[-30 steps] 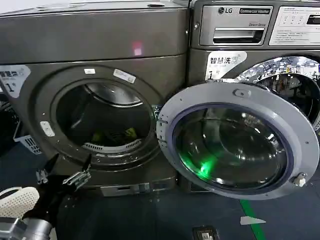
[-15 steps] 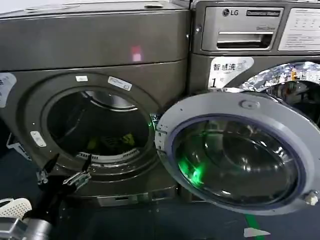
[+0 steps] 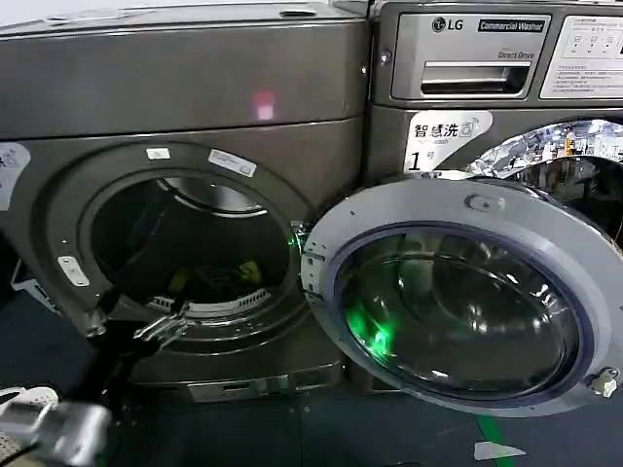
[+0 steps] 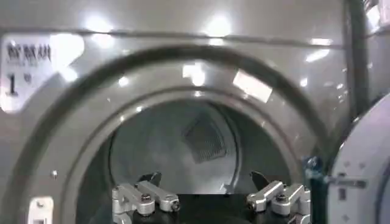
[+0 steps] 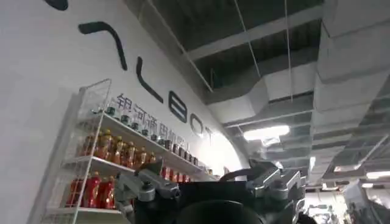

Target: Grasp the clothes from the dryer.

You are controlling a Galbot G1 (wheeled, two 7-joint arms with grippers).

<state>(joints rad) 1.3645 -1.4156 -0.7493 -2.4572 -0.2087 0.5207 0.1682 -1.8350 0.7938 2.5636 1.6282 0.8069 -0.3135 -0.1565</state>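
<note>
head view: clothes (image 3: 226, 278) in drum beyond open left pincer (image 3: 131, 316)

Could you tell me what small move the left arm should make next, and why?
Probably reach forward through the dryer's porthole: the left pincer hangs open at the lower rim, outside the drum, while the clothes lie deeper on the drum floor, untouched.
</note>
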